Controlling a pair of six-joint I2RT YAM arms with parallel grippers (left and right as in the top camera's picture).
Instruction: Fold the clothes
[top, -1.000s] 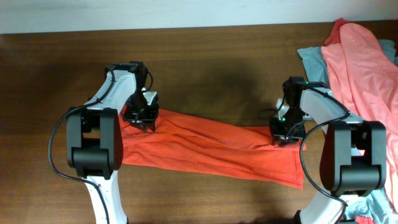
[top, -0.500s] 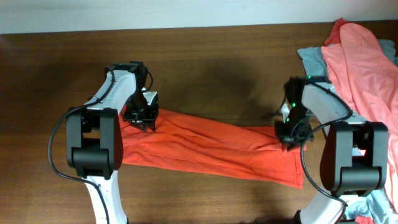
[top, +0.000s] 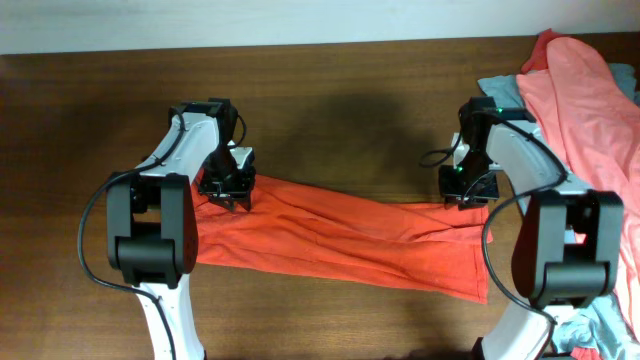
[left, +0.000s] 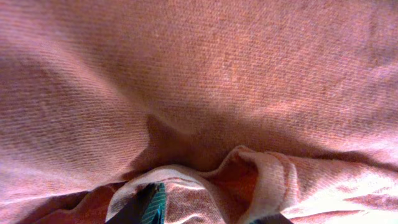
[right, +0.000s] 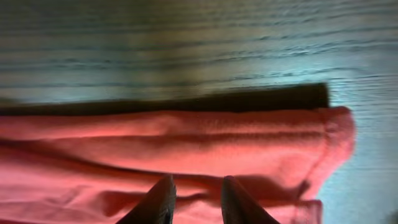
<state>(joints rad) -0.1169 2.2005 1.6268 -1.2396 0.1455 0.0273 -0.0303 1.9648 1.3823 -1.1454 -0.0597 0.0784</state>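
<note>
The orange-red T-shirt (top: 340, 235) lies on the dark wooden worktop (top: 330, 110) as a long narrow band, and its long axis runs from the upper left down to the lower right, between the two arms. The left arm (top: 185, 140) reaches in from the left side and bends down to the upper left end of the band. There the left claw (top: 228, 185) points downward and is partly open around a raised fold of the fabric. In the left wrist view the cloth (left: 217, 74) fills the frame and a hem is bunched between the two fingertips (left: 149, 204). The right arm (top: 525, 165) curves over the right end of the T-shirt, and the right claw (top: 470, 190) is at its upper right corner. In the right wrist view its fingers (right: 163, 198) stand a little apart over the flat folded edge (right: 155, 137), gripping nothing. At the far right of the worktop a salmon-pink garment (top: 585, 100) lies over a grey-blue garment (top: 497, 95), apart from the T-shirt.
</note>
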